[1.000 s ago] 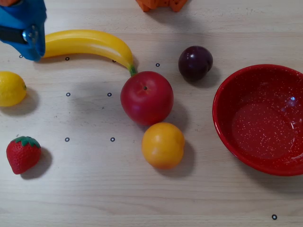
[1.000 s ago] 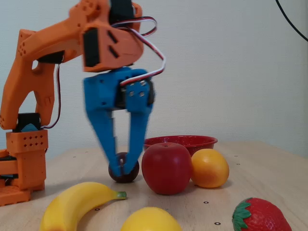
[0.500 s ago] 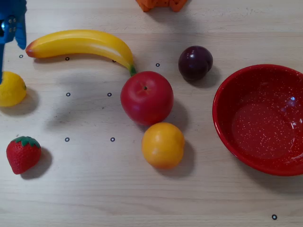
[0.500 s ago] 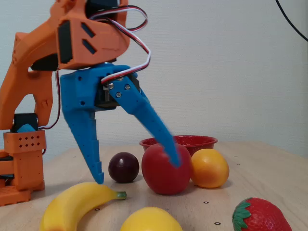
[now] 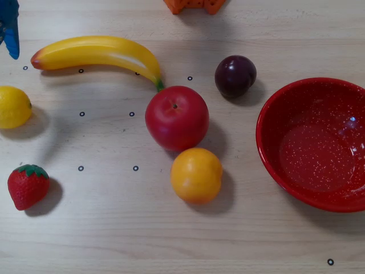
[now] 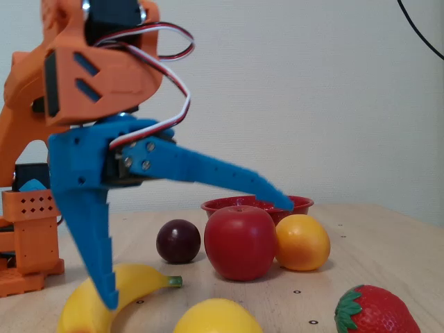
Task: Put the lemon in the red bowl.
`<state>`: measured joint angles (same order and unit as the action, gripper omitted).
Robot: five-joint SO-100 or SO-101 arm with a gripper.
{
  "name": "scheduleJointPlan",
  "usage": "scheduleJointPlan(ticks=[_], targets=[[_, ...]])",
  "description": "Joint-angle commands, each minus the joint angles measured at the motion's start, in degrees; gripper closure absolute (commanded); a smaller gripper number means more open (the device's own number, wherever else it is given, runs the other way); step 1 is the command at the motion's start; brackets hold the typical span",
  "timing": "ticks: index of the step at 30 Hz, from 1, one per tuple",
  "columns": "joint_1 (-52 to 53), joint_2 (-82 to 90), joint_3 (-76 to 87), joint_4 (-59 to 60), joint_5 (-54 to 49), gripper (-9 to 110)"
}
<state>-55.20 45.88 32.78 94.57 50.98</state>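
I see a pale wood-grain table [image 5: 171, 240] marked with small black ring dots. Behind it in the fixed view stands a plain off-white wall [image 6: 333, 97], a black cable [image 6: 420, 29] crossing its upper right corner.

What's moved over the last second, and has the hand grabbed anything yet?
The blue two-finger hand has swung left in the fixed view and opened from nearly closed to wide, holding nothing. In the overhead view it has slid almost out at the top left. The small yellow oval lemon, the glossy red speckled bowl and the other fruit stayed put.
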Motion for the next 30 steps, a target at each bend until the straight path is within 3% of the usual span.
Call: scheduleJointPlan(ticks=[1,30], targets=[[-1.76,2.81,-5.8,-2.11,2.72,35],[1.85,-9.23,-12.04,-6.42,0.18,35]])
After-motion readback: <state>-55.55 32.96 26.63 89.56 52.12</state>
